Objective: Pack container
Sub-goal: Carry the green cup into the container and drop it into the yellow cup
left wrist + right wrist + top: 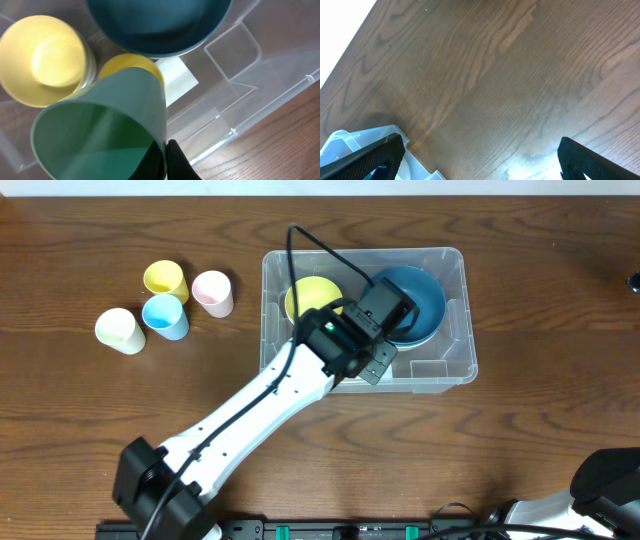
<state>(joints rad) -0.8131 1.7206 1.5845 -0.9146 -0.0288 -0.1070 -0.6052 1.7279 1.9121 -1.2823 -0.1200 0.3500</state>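
Observation:
The clear container (453, 370) stands mid-table with a yellow bowl (308, 295) and a blue bowl (422, 302) inside. My left gripper (385, 306) reaches over it from the front left. In the left wrist view that gripper (166, 161) is shut on the rim of a green cup (100, 132), which hangs tilted above the container floor and its white label (176, 80). The yellow bowl (42, 57) and blue bowl (160, 25) lie beyond the cup. My right gripper (480, 160) stands open over bare wood with nothing between its fingers.
Several cups stand left of the container: yellow (165, 278), pink (212, 293), blue (166, 316) and cream (120, 330). The right arm (600, 480) sits at the front right corner. A pale plastic corner (345, 142) shows beside the right gripper's left finger.

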